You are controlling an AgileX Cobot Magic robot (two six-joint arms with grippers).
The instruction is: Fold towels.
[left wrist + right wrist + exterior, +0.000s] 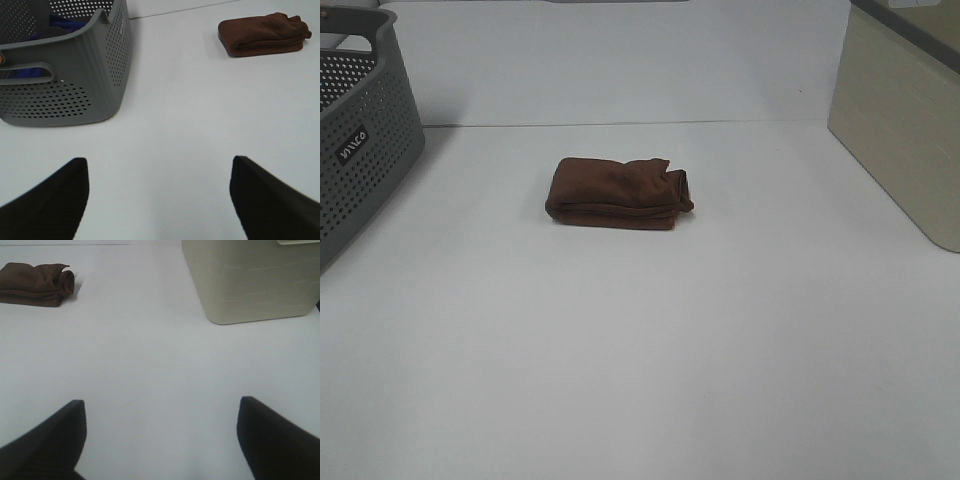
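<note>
I see the towel (618, 193) folded into a compact bundle on the white table (640, 380), well ahead of both sets of jaws — touched by neither. My left gripper (159, 200) stands wide open, empty, the grey basket (75, 85) just ahead of it. My right gripper (161, 440) is open too, the beige bin (250, 280) beyond it.
</note>
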